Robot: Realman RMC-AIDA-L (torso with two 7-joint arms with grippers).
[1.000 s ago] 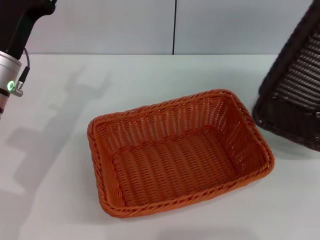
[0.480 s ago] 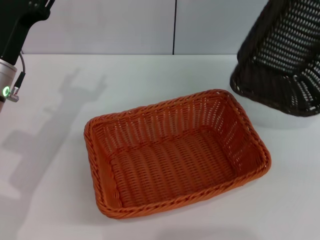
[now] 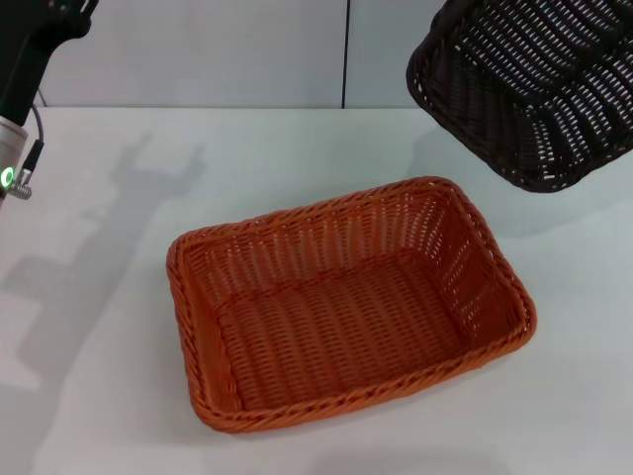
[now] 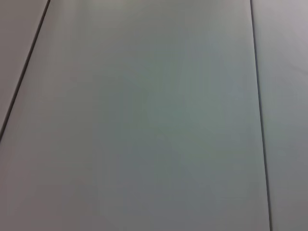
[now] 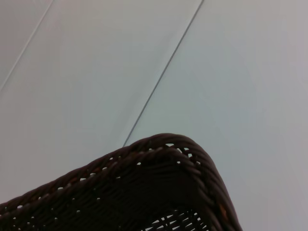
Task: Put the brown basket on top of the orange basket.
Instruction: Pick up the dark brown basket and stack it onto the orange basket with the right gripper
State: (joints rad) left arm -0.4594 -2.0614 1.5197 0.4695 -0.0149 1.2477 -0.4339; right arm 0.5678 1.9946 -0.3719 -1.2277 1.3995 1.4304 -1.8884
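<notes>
Head view, from left to right: the left arm (image 3: 25,79) stands at the far left edge, raised above the white table (image 3: 99,297), a green light glowing on its silver wrist section. Its claw is out of the picture, so whether it is open or closed cannot be told. The arm's shadow falls across the table beside it.

Near the middle sits the orange basket (image 3: 346,307), flat on the table, open side up and turned at a slight angle, with nothing inside it.

At the upper right the brown basket (image 3: 529,89) hangs in the air, tilted steeply so that its open side faces toward the camera. It is clear of the table and apart from the orange basket, above and beyond that basket's far right corner. Its shadow lies on the table under it. The right claw does not show here.

Left wrist view shows only pale wall panels (image 4: 144,120) with thin seams.

Right wrist view shows one braided corner of the brown basket (image 5: 159,192) close up against the same pale panels; the claw's fingers are not visible, so its state cannot be told.
</notes>
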